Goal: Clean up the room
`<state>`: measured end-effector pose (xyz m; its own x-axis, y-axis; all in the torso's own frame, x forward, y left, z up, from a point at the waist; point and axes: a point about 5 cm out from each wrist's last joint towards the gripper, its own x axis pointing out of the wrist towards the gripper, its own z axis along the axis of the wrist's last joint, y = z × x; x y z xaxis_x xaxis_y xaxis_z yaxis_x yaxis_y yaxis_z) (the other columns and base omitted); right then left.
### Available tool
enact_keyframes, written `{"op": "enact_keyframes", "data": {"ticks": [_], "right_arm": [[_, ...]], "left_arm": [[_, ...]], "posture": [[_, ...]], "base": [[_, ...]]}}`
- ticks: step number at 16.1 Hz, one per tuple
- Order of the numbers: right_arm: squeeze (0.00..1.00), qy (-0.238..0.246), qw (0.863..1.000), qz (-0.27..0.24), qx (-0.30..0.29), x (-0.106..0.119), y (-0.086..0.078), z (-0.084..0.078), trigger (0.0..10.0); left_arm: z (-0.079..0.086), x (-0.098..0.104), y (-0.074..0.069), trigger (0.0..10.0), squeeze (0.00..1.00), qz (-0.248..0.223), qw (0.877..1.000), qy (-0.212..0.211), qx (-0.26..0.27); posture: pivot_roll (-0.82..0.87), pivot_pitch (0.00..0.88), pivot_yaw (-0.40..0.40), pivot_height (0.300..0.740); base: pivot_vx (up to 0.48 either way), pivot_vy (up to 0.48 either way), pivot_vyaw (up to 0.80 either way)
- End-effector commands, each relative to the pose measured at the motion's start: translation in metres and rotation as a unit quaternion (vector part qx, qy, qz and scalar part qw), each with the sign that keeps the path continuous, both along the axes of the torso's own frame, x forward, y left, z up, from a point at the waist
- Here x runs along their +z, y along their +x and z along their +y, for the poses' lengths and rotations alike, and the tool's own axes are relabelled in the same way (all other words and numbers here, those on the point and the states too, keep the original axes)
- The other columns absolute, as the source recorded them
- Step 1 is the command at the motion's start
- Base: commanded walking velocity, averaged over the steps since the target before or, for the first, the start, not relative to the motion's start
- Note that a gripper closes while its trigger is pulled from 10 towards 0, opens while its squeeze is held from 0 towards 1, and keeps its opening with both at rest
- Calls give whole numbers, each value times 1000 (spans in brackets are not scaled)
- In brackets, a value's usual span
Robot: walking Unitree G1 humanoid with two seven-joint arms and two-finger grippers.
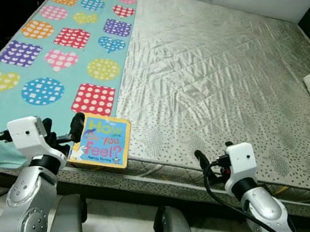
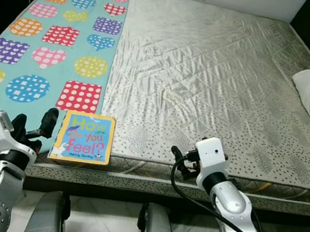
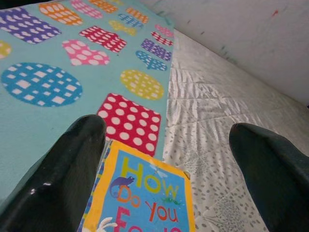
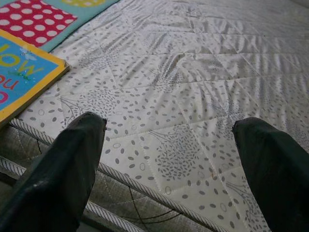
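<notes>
Left eye view: book (image 1: 102, 141) lies unlifted at mattress (image 1: 217, 84) near edge; left gripper (image 1: 61, 129) beside it and right gripper (image 1: 209, 161) both spread, empty

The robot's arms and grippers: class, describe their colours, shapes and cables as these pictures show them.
Both arms are silver metal with rounded joints. Each wrist carries a white boxy block, and a black cable loops from it along the forearm. The left gripper and the right gripper each have two long, glossy black fingers with rounded tips.
</notes>
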<state>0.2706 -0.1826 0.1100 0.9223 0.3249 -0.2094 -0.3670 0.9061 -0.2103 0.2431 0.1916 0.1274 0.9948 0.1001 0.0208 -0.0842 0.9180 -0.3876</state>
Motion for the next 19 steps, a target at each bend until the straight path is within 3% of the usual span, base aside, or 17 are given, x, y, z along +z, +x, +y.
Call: {"op": "enact_keyframes", "data": {"ticks": [1,9,17,19], "right_arm": [[0,-3,1000,-10,-1,7,0,-3,10000],[0,-4,1000,-10,-2,7,2,-3,10000],[0,-7,1000,-8,-3,5,2,-3,10000],[0,-12,1000,-8,-3,5,2,-4,10000]], "left_arm": [[-2,5,0,10000,0,-12,1000,0,-5],[-3,5,2,10000,0,-12,1000,-2,-7],[-1,1,2,10000,0,9,1000,-1,11],[5,-3,-1,10000,0,36,999,5,36]], "posture": [[-121,143,-104,585],[-124,147,-106,585],[-120,144,-107,585],[-118,143,-110,585]], "base": [[349,0,0],[353,0,0],[0,0,0],[0,0,0]]}}
